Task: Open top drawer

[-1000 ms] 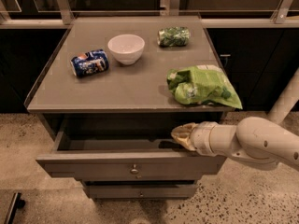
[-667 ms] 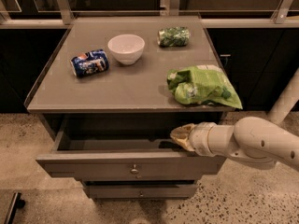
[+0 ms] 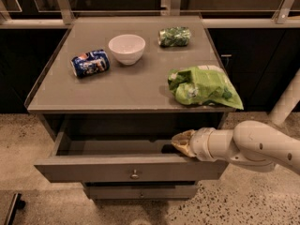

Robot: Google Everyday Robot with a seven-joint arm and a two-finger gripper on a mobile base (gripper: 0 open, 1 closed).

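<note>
The top drawer is a wide grey front with a small round metal knob at its centre. It stands pulled out from the cabinet, and its grey tray shows behind the front. My gripper reaches in from the right on a white arm. It sits just behind the right part of the drawer front, over the tray's right end. Its tip is in view above the drawer front.
On the cabinet top lie a blue can on its side, a white bowl, a small green can and a green chip bag at the right front edge. A narrower drawer front sits below. The floor is speckled.
</note>
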